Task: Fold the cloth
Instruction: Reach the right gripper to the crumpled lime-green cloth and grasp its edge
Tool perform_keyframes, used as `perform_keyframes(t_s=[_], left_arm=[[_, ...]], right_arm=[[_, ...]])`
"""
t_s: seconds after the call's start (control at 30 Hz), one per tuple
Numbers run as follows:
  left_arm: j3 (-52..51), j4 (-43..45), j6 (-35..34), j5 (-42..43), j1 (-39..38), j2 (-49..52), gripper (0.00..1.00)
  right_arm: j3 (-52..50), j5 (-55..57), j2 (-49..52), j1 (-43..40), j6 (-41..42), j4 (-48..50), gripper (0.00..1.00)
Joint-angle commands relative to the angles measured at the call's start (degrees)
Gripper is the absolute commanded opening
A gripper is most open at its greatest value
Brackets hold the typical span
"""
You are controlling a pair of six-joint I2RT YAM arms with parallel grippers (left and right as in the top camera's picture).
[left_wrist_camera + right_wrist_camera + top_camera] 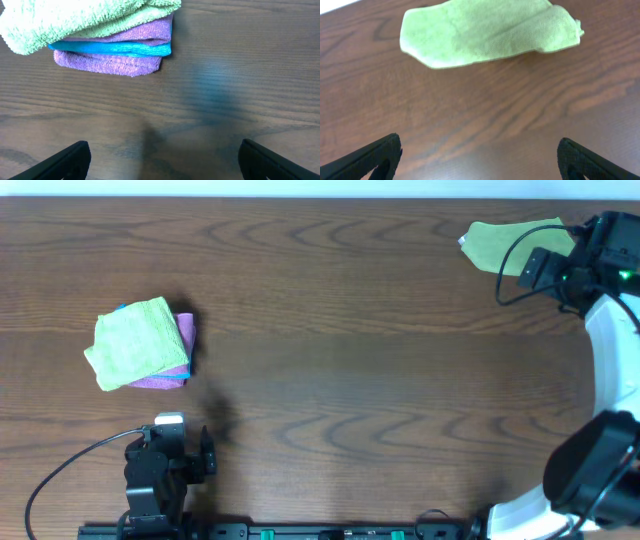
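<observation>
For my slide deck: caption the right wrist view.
Open right gripper over the table, the cloth lying rumpled ahead of it.

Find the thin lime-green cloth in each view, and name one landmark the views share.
Overhead: cloth at the top right, by the right arm.
Left wrist: not in it; the green there is a fluffier terry cloth atop a purple cloth.
Right wrist: cloth at top centre.
Shared landmark: the dark wooden table.
</observation>
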Motion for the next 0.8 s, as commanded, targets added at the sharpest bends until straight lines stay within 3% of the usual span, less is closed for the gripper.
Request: perform_keyframes(t_s=[0.0,0.23,0.5,0.77], left_arm=[[-0.7,-0.5,-0.2,-0.6,-0.2,-0.4,0.95],[-0.7,-0.5,-0.2,-0.6,-0.2,-0.4,0.95],[-0.7,-0.5,-0.2,-0.6,-0.2,-0.4,0.96],[-0.7,-0.5,-0.2,-0.6,-0.2,-0.4,0.95]], right_arm=[[1.7,-1.3,1.2,-0.5,-0.3,1.9,0.99],[1.7,5.6,1.7,-0.8,-0.1,3.4,0.99],[2.0,5.2,2.5,-3.2,2.2,13.5,0.99],[9.1,3.9,12.0,-6.6,2.5,15.4,0.99]])
